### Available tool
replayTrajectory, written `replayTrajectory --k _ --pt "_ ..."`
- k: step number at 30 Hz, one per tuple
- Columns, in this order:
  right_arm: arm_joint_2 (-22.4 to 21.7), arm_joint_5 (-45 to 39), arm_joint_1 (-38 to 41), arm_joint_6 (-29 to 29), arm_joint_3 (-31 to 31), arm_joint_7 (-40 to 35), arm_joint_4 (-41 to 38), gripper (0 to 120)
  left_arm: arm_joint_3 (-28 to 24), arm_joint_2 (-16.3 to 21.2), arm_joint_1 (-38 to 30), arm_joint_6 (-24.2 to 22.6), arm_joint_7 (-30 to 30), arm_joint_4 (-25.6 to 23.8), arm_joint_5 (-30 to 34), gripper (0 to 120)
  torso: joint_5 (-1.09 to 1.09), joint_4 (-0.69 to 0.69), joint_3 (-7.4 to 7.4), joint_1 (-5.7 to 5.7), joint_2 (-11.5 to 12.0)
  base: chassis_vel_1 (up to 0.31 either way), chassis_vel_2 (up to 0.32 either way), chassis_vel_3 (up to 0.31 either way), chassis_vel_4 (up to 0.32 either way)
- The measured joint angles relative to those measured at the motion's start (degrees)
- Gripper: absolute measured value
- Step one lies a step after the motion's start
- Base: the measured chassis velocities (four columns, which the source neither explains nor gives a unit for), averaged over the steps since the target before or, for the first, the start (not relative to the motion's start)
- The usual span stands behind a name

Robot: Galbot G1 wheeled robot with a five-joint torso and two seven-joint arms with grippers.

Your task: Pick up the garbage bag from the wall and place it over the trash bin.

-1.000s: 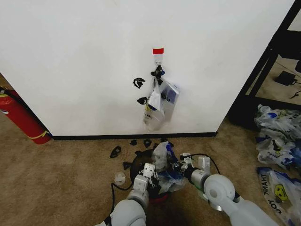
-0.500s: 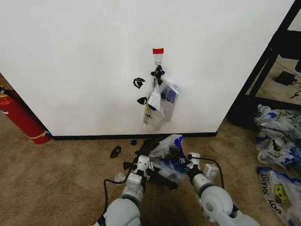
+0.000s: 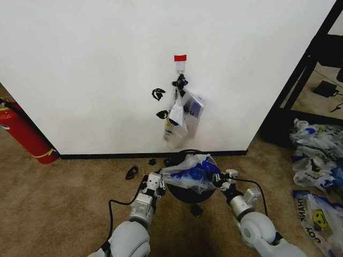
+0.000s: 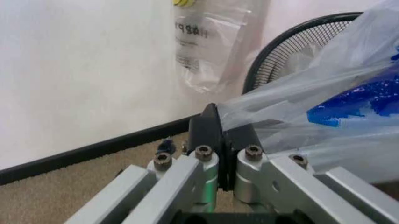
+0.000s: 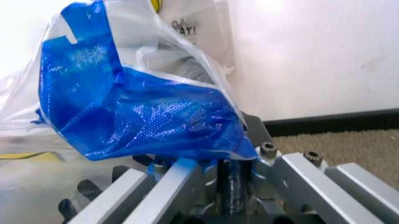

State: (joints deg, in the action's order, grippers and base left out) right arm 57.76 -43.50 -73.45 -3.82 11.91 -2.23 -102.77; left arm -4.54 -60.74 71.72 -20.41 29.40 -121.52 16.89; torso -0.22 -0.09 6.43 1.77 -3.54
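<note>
The left claw [image 3: 159,181] and right claw [image 3: 218,178] are each clamped on an edge of the garbage bag [image 3: 190,172]. The bag is held stretched just above the trash bin [image 3: 185,191], apparently not yet around its rim.

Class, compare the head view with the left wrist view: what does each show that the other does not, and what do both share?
Head view alone: the red tape strip, the fire extinguisher, the right gripper pinching the garbage bag, and other bags at the far right.

Left wrist view alone: close up, the left gripper shut on the bag's clear edge.

Both: the white wall, its black baseboard, the hanging bags, the trash bin, the stretched bag.
</note>
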Motion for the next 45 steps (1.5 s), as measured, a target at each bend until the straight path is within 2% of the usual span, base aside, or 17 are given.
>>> replayTrajectory --k 11,13,16,17,21,24,25,28,30,32,34,39,42,45 --pt "-0.9 -1.7 4.2 -2.2 0.5 9.0 3.7 1 2.5 -0.7 3.0 1.7 -0.3 -0.1 -1.9 0 0.0 0.01 0.0 0.0 0.0 0.0 0.0 0.0 0.0" --pt "-0.9 -1.5 4.5 -3.1 0.6 10.4 4.4 1 2.3 -0.8 3.3 3.8 -1.6 0.3 -3.4 0 0.0 0.0 0.0 0.0 0.0 0.0 0.0 0.0 0.0" --pt "-0.4 0.0 5.2 -6.3 0.1 11.6 5.4 1 2.7 -0.6 3.8 10.0 -7.1 1.6 -8.3 0 0.0 0.01 0.0 0.0 0.0 0.0 0.0 0.0 0.0" --pt "-0.4 0.0 5.2 -6.3 0.1 11.6 5.4 1 2.7 -0.6 3.8 10.0 -7.1 1.6 -8.3 0 0.0 0.01 0.0 0.0 0.0 0.0 0.0 0.0 0.0" --pt "0.2 2.8 5.8 -9.0 -0.4 12.4 6.1 1 3.7 0.5 4.1 15.4 -13.5 2.8 -12.8 14 0.0 0.01 0.0 0.0 0.0 0.0 0.0 0.0 0.0" --pt "0.7 5.0 6.0 -10.3 -0.8 12.4 6.1 1 4.7 2.3 3.9 20.0 -20.6 4.7 -16.2 27 0.0 0.01 0.0 0.0 0.0 0.0 0.0 0.0 0.0" --pt "0.7 5.0 6.0 -10.3 -0.8 12.4 6.1 1 4.7 2.3 3.9 20.0 -20.6 4.7 -16.2 27 0.0 0.01 0.0 0.0 0.0 0.0 0.0 0.0 0.0" --pt "1.0 6.5 6.0 -11.0 -1.1 12.0 4.6 1 7.8 3.1 2.5 29.9 -28.8 10.0 -22.8 43 -0.01 0.01 0.0 0.0 0.0 0.0 0.0 0.0 0.0" --pt "1.0 7.1 5.9 -11.1 -1.1 11.7 4.0 1 8.9 2.8 2.3 32.6 -29.7 11.1 -26.5 49 -0.01 0.02 0.0 0.0 0.0 0.0 0.0 0.0 0.0" --pt "1.0 7.9 5.7 -11.2 -1.1 11.5 3.7 1 9.3 2.4 2.3 33.1 -29.1 10.8 -28.9 58 -0.01 0.01 0.0 0.0 0.0 0.0 0.0 0.0 0.0" --pt "0.9 8.3 5.5 -11.3 -1.0 11.4 3.6 1 9.3 2.1 2.3 32.7 -28.5 10.3 -29.6 61 -0.01 0.01 0.0 0.0 0.0 0.0 0.0 0.0 0.0" --pt "0.9 12.1 4.5 -12.3 -0.9 11.5 3.5 1 9.5 0.8 1.6 30.2 -26.0 7.4 -36.3 84 0.0 0.0 0.0 0.0 0.0 0.0 0.0 0.0 0.0" --pt "1.0 12.8 4.4 -12.5 -0.9 11.4 3.5 1 9.6 1.0 1.6 29.8 -26.1 6.6 -38.3 89 0.0 0.01 0.0 0.0 0.0 0.0 0.0 0.0 0.0" --pt "1.2 13.2 4.3 -12.6 -1.3 11.1 3.6 1 9.2 1.9 1.0 29.4 -28.0 5.3 -40.7 99 0.0 0.01 0.0 0.0 0.0 0.0 0.0 0.0 0.0"
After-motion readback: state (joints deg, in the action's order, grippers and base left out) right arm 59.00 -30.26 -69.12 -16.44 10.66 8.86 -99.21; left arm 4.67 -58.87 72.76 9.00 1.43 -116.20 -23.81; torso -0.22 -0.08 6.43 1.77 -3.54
